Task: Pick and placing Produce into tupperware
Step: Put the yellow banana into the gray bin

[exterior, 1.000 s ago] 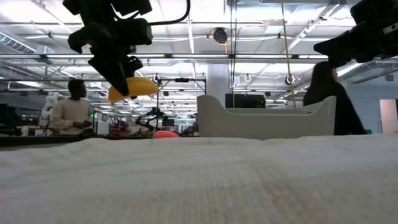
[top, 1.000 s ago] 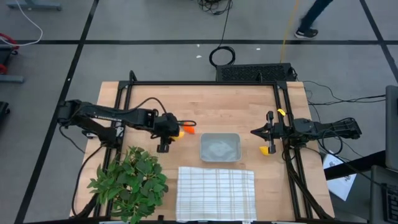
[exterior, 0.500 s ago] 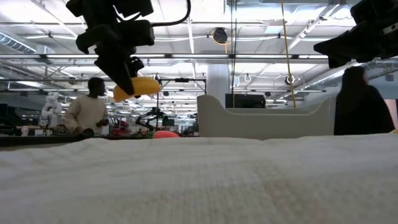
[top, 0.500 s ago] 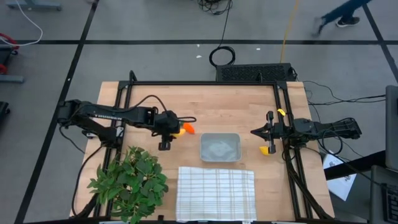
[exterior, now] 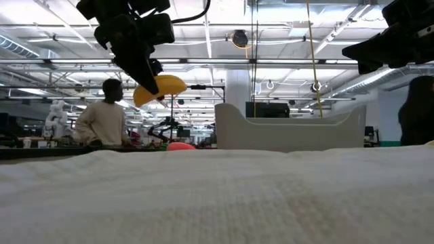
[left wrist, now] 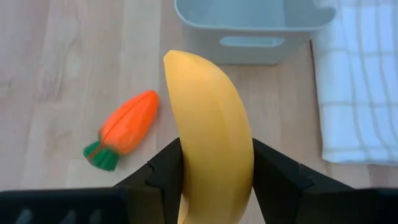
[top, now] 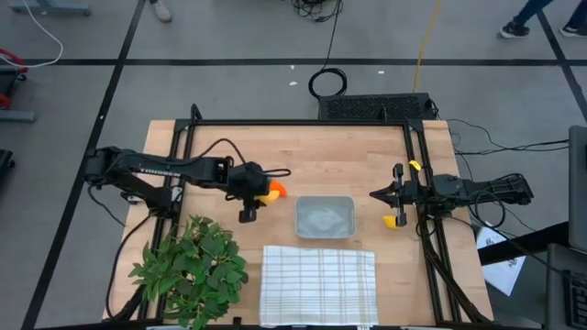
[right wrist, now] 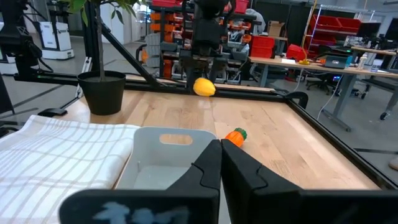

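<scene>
My left gripper (left wrist: 216,155) is shut on the yellow banana (left wrist: 208,106), above the table just left of the tupperware (top: 324,217). The banana also shows in the low view (exterior: 161,88). The orange carrot (left wrist: 124,127) with its green top lies flat on the wood beside the gripper. The grey-clear tupperware stands on the table with nothing showing inside it. A small yellow fruit (top: 394,220) lies on the table right of the tupperware. My right gripper (right wrist: 219,163) hangs shut near that fruit, at the table's right side. My left gripper pinches the banana's two sides (left wrist: 186,171) between its two fingers, which lie across it. The fingers (left wrist: 273,168) come slanting down from the table's left side. The banana's free end juts out past the fingertips toward the tupperware. It is lifted clear of the table.
A white checked cloth (top: 318,284) lies at the near edge, in front of the tupperware. A leafy green plant (top: 191,266) stands at the near left. A black frame (top: 303,124) rims the table. People move in the room beyond.
My left gripper has tipped upward a little and carried the banana slightly higher and toward the tupperware. It stays shut on the banana. A person has walked across the room behind the table.
</scene>
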You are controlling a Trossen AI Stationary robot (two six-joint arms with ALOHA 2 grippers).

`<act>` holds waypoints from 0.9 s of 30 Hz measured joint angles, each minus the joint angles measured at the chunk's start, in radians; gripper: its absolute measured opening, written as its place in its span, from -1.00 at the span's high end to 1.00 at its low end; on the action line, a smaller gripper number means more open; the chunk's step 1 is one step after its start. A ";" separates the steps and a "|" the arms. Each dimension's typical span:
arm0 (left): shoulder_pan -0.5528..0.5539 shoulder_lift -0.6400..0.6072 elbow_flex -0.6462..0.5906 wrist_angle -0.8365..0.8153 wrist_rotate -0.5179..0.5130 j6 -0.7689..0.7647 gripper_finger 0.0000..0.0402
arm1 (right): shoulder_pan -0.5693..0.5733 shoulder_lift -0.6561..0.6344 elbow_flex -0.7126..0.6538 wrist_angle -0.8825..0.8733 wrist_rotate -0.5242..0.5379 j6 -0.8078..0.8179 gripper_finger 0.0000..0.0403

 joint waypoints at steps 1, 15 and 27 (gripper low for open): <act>0.000 0.004 0.014 -0.003 0.000 0.000 0.21 | 0.000 0.000 0.000 0.000 0.000 0.000 1.00; -0.002 0.137 0.253 -0.085 0.000 0.064 0.21 | 0.000 0.000 0.000 0.000 0.000 0.000 1.00; -0.044 0.317 0.397 -0.090 0.006 0.116 0.21 | 0.000 0.000 0.000 0.000 0.000 0.003 1.00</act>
